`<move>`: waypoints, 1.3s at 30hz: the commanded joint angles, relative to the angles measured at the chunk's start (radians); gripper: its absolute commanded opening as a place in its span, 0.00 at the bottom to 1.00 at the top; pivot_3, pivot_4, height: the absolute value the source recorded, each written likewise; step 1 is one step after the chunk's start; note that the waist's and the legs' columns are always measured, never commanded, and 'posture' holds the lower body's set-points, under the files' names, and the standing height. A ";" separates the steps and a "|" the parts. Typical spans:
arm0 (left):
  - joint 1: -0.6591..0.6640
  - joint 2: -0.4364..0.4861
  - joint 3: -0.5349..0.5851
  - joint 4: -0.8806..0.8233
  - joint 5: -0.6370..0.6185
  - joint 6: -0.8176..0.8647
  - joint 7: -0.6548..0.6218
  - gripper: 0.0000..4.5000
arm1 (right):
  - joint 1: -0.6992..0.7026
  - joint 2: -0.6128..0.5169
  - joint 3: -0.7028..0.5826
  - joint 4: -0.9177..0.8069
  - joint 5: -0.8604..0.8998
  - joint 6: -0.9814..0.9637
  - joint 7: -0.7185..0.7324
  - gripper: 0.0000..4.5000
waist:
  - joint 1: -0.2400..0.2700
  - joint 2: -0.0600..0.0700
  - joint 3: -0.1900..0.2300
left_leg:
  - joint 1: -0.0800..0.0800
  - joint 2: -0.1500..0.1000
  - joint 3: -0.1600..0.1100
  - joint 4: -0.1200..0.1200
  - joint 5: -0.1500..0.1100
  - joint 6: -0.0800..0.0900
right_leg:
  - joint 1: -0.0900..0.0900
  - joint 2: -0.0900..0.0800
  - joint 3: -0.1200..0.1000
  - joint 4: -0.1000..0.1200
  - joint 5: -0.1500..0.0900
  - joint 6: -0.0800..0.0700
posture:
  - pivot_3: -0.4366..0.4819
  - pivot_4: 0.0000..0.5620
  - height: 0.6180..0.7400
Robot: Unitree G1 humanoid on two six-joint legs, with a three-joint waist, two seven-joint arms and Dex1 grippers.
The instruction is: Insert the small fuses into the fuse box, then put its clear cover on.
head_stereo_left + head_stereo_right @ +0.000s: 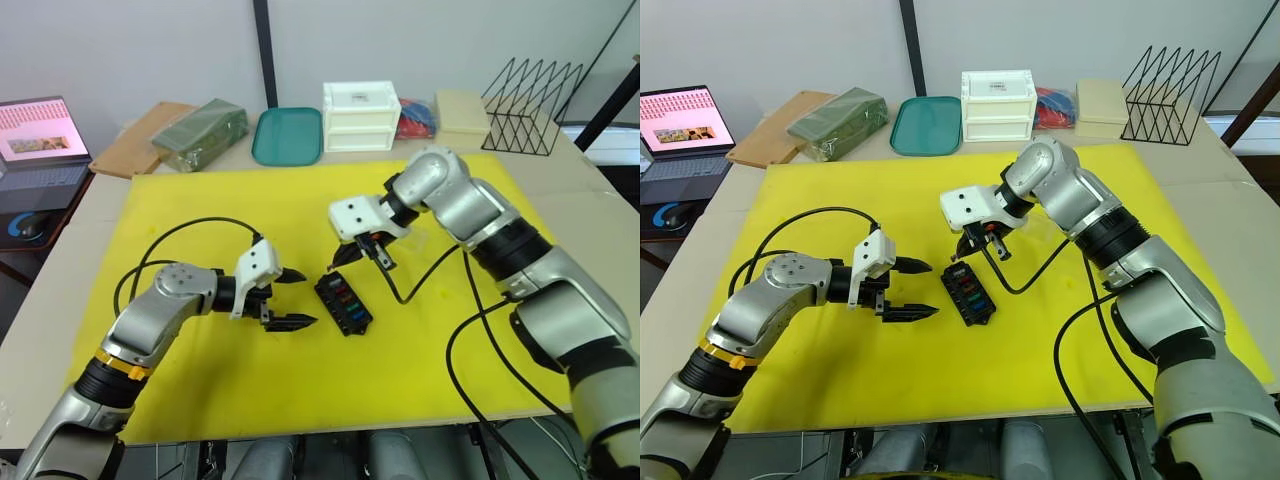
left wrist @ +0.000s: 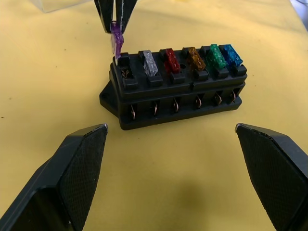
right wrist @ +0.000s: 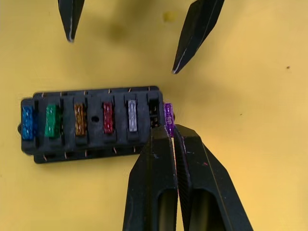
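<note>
Now the last fuse goes in.
Right gripper (image 3: pixel 171 137) pinches the purple fuse (image 3: pixel 167 113) at the box's (image 1: pixel 343 304) empty end slot on the yellow mat (image 1: pixel 200 200); left gripper (image 1: pixel 285 297) waits beside, fingers apart.

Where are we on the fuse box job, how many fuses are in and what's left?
Five fuses sit in the fuse box: grey, red, brown, green and blue. The right claw is shut on the purple fuse, held just beside the last empty end slot. The left claw hangs open next to the box. Left: seat the purple fuse, then fit the clear cover, which lies off the box.
</note>
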 commanded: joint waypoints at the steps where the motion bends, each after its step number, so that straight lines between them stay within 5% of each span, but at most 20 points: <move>1: 0.011 -0.001 0.021 -0.037 0.010 -0.022 0.008 0.99 | -0.035 0.020 -0.038 0.005 -0.016 -0.022 0.040 0.00 | 0.000 0.000 0.000 | 0.000 0.000 0.000 0.000 0.000 0.000 | 0.000 0.000 0.000 0.000 0.000 0.000 | 0.48 0.27 1.00; 39: 0.020 -0.016 0.022 -0.033 0.042 -0.048 0.020 0.99 | -0.038 0.040 -0.011 -0.014 -0.016 0.102 0.065 0.00 | 0.000 0.000 0.000 | 0.000 0.000 0.000 0.000 0.000 0.000 | 0.000 0.000 0.000 0.000 0.000 0.000 | 0.48 0.27 1.00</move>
